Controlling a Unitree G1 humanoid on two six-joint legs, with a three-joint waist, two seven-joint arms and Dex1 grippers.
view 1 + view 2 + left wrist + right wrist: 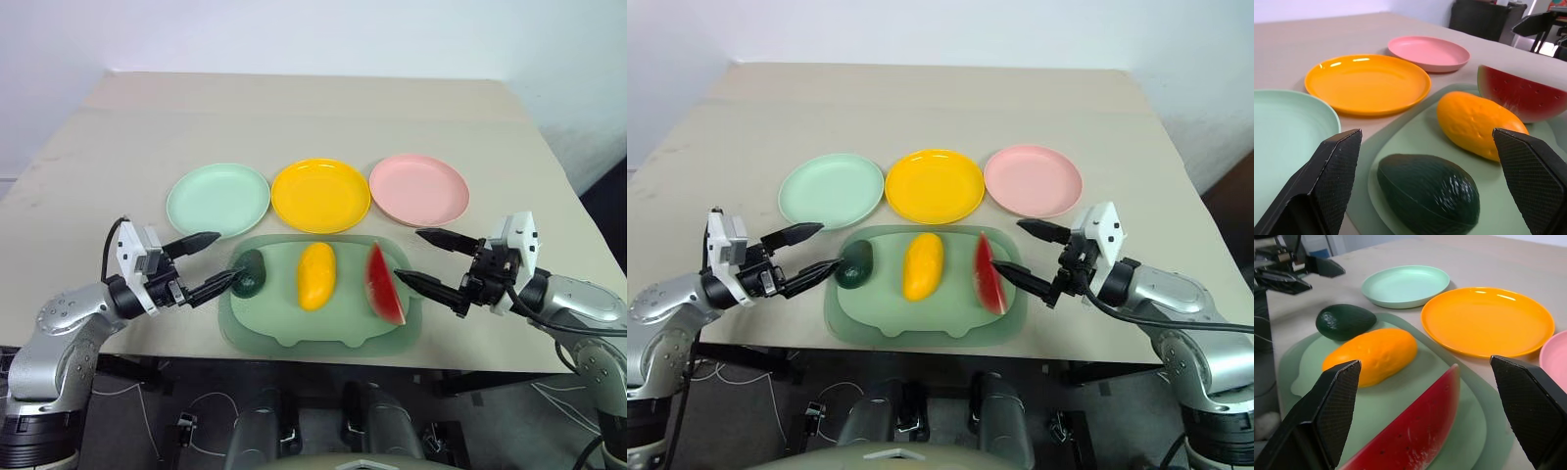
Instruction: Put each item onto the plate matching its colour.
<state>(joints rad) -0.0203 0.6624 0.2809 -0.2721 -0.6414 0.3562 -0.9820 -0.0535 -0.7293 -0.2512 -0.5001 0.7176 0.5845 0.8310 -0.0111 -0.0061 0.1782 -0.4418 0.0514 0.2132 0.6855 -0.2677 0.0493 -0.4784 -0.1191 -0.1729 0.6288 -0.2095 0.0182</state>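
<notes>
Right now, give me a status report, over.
Left gripper open at avocado; right gripper open by watermelon wedge. Avocado, mango, wedge all on pig-shaped tray. Plates bare, path clear.

Avocado (250, 271), mango (316, 275), watermelon (384, 284) unplated

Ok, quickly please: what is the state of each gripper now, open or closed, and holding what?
Left gripper: open, holding nothing, beside the avocado.
Right gripper: open, holding nothing, beside the watermelon wedge.
</notes>
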